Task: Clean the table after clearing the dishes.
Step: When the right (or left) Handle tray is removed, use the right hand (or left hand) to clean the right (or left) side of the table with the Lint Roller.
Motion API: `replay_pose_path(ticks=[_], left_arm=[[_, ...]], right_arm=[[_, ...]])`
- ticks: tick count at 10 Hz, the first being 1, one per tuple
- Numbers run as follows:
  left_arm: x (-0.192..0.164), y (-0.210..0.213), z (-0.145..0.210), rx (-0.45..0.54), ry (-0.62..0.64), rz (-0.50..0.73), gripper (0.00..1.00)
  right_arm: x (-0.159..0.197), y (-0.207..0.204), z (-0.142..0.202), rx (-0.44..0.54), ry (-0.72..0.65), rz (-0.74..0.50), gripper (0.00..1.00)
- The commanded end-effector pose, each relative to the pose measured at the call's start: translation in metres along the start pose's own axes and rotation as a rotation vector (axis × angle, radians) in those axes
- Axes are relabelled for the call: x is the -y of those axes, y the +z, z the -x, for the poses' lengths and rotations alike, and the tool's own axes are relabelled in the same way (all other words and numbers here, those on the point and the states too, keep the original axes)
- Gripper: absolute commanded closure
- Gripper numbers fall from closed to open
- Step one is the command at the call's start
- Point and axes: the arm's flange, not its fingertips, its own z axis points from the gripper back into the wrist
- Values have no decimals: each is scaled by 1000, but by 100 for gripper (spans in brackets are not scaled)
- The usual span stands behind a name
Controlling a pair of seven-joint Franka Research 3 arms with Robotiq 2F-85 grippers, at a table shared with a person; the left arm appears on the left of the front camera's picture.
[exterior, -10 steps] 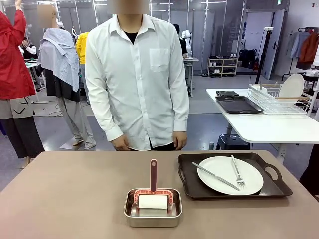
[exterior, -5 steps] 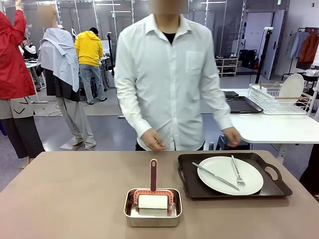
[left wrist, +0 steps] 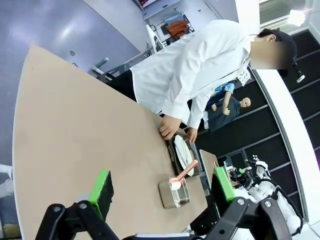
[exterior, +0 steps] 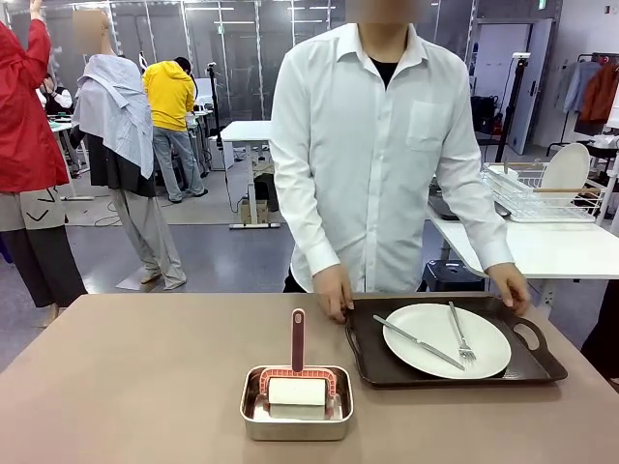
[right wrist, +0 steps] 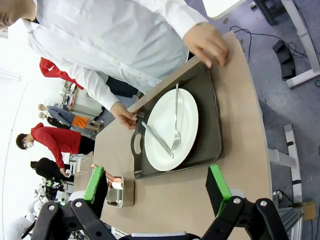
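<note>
Step in hand: clearing the dishes; cleaning not yet begun.

The table [exterior: 135,367] carries one tray [exterior: 368,360] at right of centre. On it are a white plate [exterior: 488,343], a knife [exterior: 418,343] and a fork [exterior: 458,333]. The person at the far side has one hand [exterior: 335,290] on the tray's far-left corner and the other hand [exterior: 510,287] on its far-right corner. The tray looks flat on the table, not lifted.

Orientation: the tray's long axis runs left to right, with a handle at each end. The knife lies on a diagonal from far-left to near-right. The fork runs far to near, tines at the near end.

A steel pan [exterior: 296,425] sits near the centre of the near edge, just left of the tray and apart from it. In it is a cleaning roller [exterior: 297,391]. Its drum lies left to right, and its handle [exterior: 298,338] points to the far side, over the pan's far rim.

Left gripper [left wrist: 161,180]: fingers spread wide, nothing between them, held above the table. Right gripper [right wrist: 156,182]: likewise wide apart and empty, looking down on the tray.

Judgement: the tray should leave level, or the knife and fork may slide. After that, the roller is the likely tool. A grasp would close across the handle's narrow width, from left and right.
</note>
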Motion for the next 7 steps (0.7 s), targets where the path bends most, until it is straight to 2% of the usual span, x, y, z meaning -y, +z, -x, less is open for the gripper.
replay_pose_path(ticks=[1,7], left_arm=[[3,1,4,12,-14,20,0],[3,1,4,12,-14,20,0]], right_arm=[[1,1,2,12,20,-19,0],[1,1,2,12,20,-19,0]])
